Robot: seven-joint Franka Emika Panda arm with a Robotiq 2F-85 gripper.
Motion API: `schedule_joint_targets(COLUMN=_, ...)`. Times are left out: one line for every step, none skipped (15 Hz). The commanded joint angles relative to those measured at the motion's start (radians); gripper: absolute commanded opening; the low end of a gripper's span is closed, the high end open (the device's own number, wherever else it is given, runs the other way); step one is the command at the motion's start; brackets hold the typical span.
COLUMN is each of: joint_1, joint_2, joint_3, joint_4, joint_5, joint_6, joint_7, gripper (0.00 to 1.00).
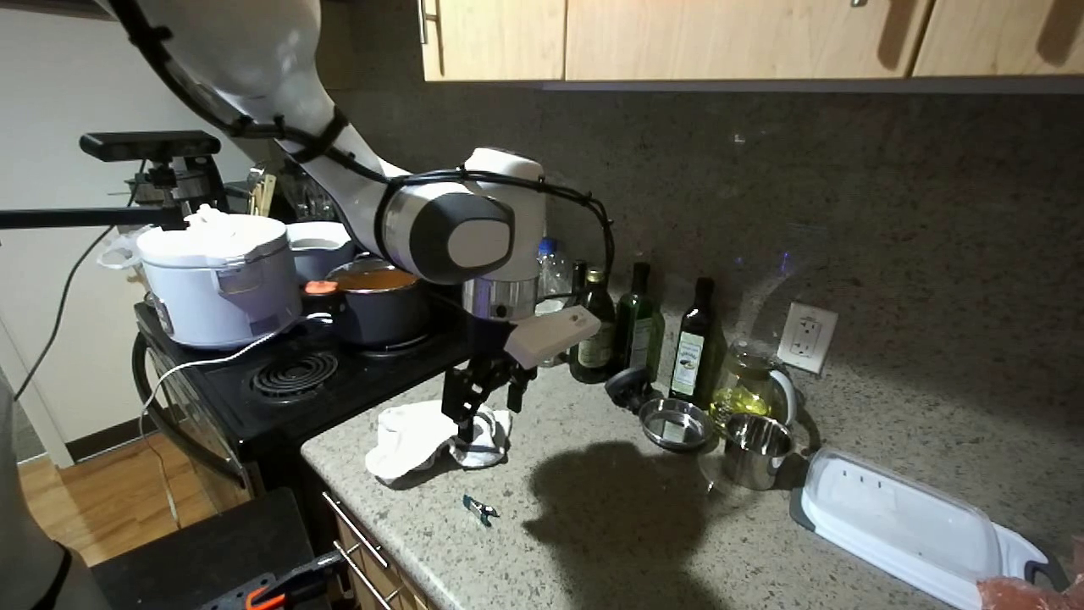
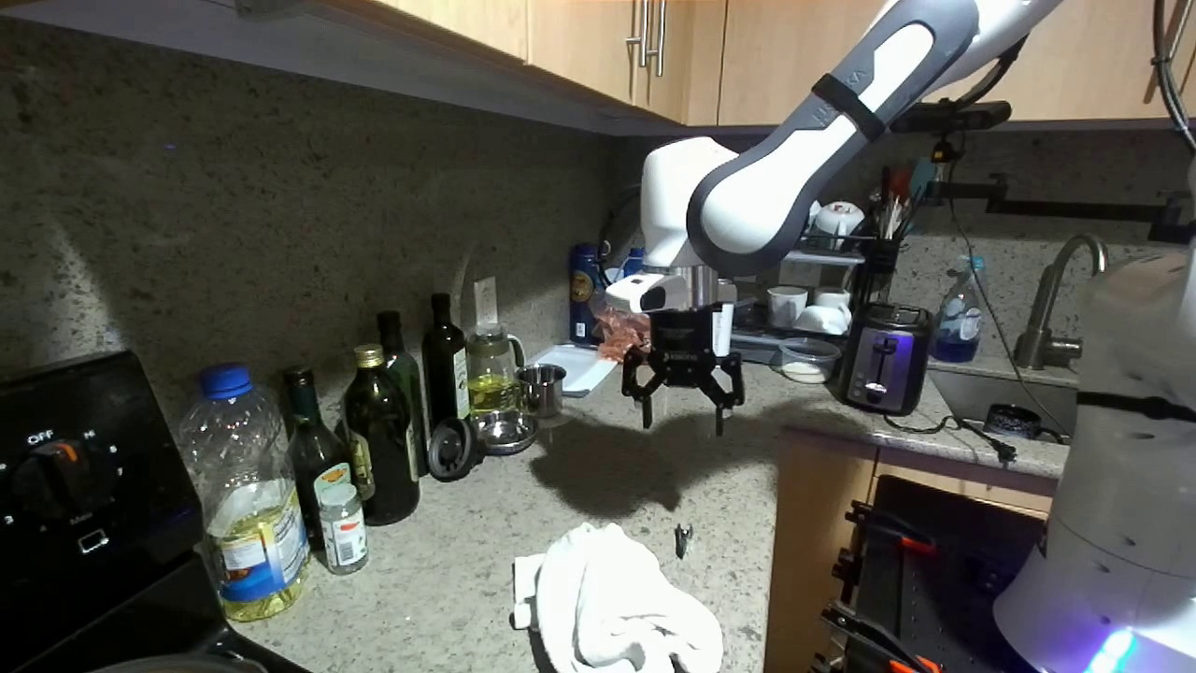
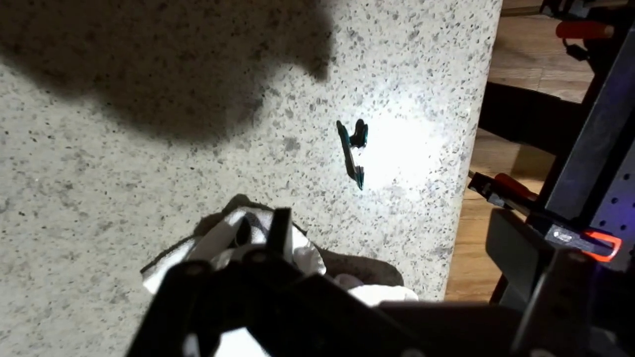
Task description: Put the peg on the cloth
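Note:
The peg, a small dark green and black spring clip, lies on the speckled counter; it shows in both exterior views (image 1: 480, 510) (image 2: 683, 540) and in the wrist view (image 3: 357, 151). The white cloth lies crumpled beside it, in both exterior views (image 1: 408, 445) (image 2: 603, 598); in the wrist view (image 3: 382, 293) my gripper hides much of it. My gripper is open and empty, pointing down in the air above the counter, in both exterior views (image 1: 490, 415) (image 2: 683, 421). Its spread fingers show at the bottom of the wrist view (image 3: 391, 223).
Oil bottles (image 1: 690, 343) (image 2: 381, 435) stand along the wall. A steel cup (image 1: 756, 451), a round steel dish (image 1: 675, 424) and a white lidded tray (image 1: 906, 521) are further along. The stove (image 1: 292, 377) adjoins the counter; the counter's front edge (image 3: 464, 198) lies near the peg.

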Motion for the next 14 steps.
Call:
schedule_joint_targets(joint_1=-0.027, joint_2=0.025, joint_3=0.022, joint_4=0.001, joint_5=0.024, joint_6=0.011, joint_7=-0.006, gripper=1.00)
schedule_joint_targets(joint_1=-0.029, joint_2=0.032, joint_3=0.023, joint_4=-0.006, joint_5=0.032, joint_6=0.024, joint_7=-0.019, gripper=1.00)
schedule_joint_targets(joint_1=-0.033, joint_2=0.039, joint_3=0.024, joint_4=-0.013, joint_5=0.037, joint_6=0.036, joint_7=-0.027, gripper=1.00)
schedule_joint_targets(joint_1=-0.035, joint_2=0.049, joint_3=0.025, joint_4=-0.016, joint_5=0.043, joint_6=0.047, joint_7=-0.030, gripper=1.00)
schedule_joint_targets(joint_1=-0.037, joint_2=0.058, joint_3=0.026, joint_4=-0.021, joint_5=0.055, joint_6=0.057, joint_7=-0.037, gripper=1.00)
schedule_joint_targets(joint_1=-0.039, joint_2=0.068, joint_3=0.028, joint_4=-0.026, joint_5=0.069, joint_6=0.066, joint_7=-0.040, gripper=1.00)
schedule_joint_targets(joint_1=-0.042, joint_2=0.082, joint_3=0.031, joint_4=-0.026, joint_5=0.081, joint_6=0.066, joint_7=-0.031, gripper=1.00)
schedule_joint_targets(joint_1=-0.043, joint_2=0.094, joint_3=0.035, joint_4=-0.031, joint_5=0.095, joint_6=0.074, joint_7=-0.036, gripper=1.00)
schedule_joint_targets(joint_1=-0.047, joint_2=0.105, joint_3=0.038, joint_4=-0.038, joint_5=0.109, joint_6=0.085, joint_7=-0.041, gripper=1.00)
schedule_joint_targets(joint_1=-0.051, joint_2=0.115, joint_3=0.043, joint_4=-0.042, joint_5=0.123, joint_6=0.095, joint_7=-0.049, gripper=1.00)
schedule_joint_targets(joint_1=-0.056, joint_2=0.125, joint_3=0.048, joint_4=-0.046, joint_5=0.132, joint_6=0.100, joint_7=-0.061, gripper=1.00)
schedule_joint_targets(joint_1=-0.062, joint_2=0.133, joint_3=0.054, joint_4=-0.055, joint_5=0.139, joint_6=0.108, joint_7=-0.095, gripper=1.00)
schedule_joint_targets(joint_1=-0.067, joint_2=0.143, joint_3=0.060, joint_4=-0.060, joint_5=0.142, joint_6=0.116, joint_7=-0.124, gripper=1.00)
schedule_joint_targets(joint_1=-0.071, joint_2=0.151, joint_3=0.065, joint_4=-0.070, joint_5=0.129, joint_6=0.129, joint_7=-0.149, gripper=1.00)
